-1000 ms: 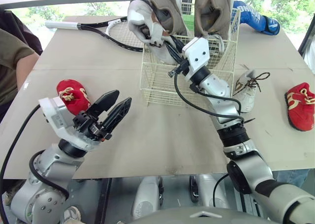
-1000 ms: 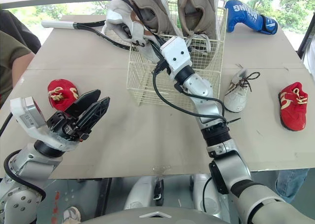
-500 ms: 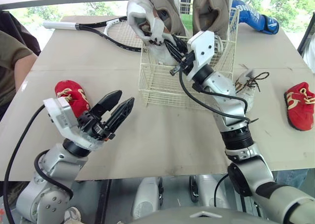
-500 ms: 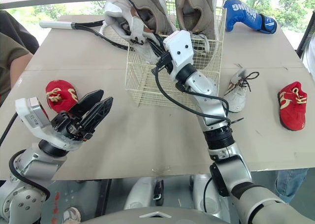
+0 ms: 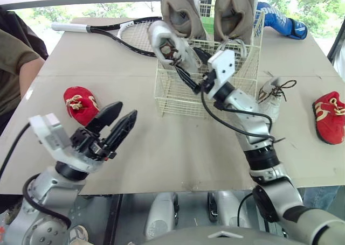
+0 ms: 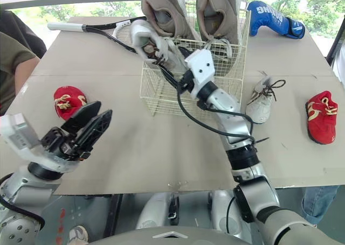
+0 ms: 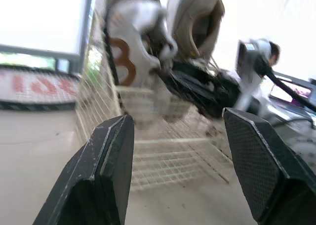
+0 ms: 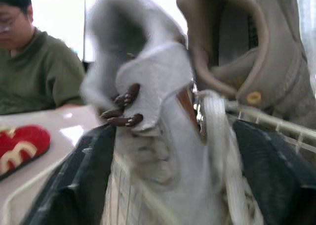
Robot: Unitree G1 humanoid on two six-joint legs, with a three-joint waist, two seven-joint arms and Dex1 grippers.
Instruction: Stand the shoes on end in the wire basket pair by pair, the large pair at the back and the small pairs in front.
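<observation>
Two large beige shoes (image 5: 180, 8) (image 5: 234, 8) stand on end at the back of the cream wire basket (image 5: 178, 102). A small white shoe (image 5: 167, 46) leans on end inside the basket's front left corner, laces toward me. My right gripper (image 5: 188, 64) reaches over the front rim, its black fingers (image 8: 69, 185) spread wide on either side of this shoe (image 8: 148, 111). The left gripper (image 5: 126, 109) hovers open and empty over the near left table. On the table lie the other white shoe (image 5: 272, 97) and two red shoes (image 5: 78, 102) (image 5: 328, 116).
A tennis racket (image 5: 108, 32) lies behind the basket to the left, and a blue boxing glove (image 5: 280, 16) at the back right. A person in a green shirt (image 5: 16, 62) sits at the table's left edge.
The white shoe has come down from above the basket's left rim into the basket, and my right gripper has opened around it. My left arm has shifted slightly.
</observation>
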